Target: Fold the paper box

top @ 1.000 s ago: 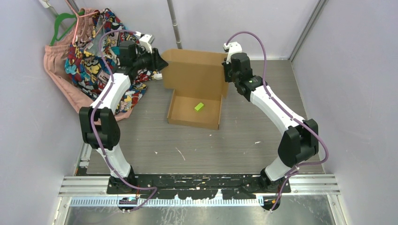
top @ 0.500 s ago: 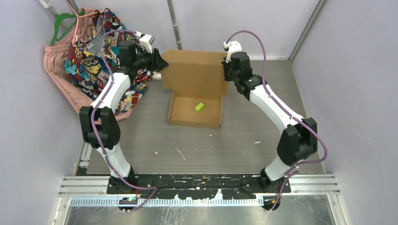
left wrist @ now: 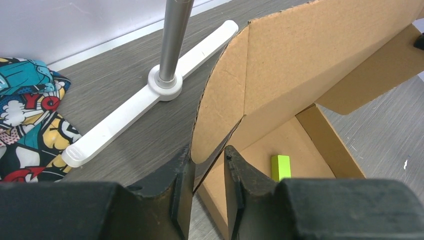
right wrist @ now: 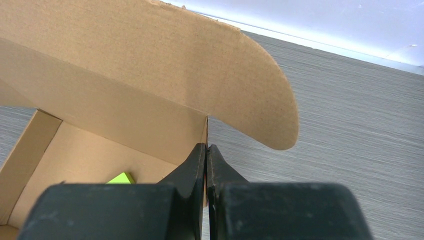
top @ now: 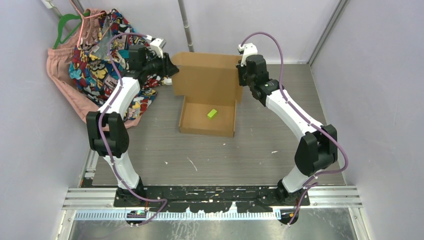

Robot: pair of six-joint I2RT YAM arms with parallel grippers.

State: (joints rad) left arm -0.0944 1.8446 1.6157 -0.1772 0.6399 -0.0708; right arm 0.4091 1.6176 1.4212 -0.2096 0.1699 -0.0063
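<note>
Right wrist view: gripper (right wrist: 206, 152) hides its paper box (right wrist: 150, 90) contact.

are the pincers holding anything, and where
Both grip the paper box: the left pincer on its lid's left side flap, the right pincer shut on the lid's right side flap.

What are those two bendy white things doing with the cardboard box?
They are two robot arms. One picture looks down from above; the other two come from small cameras on each arm's wrist. On the grey table sits a brown paper box with its lid standing up and a small green block inside. The left arm's fingers sit on either side of the lid's side flap. The right arm's fingers are pinched on the lid's right side flap. Colourful clothes lie in the corner.
</note>
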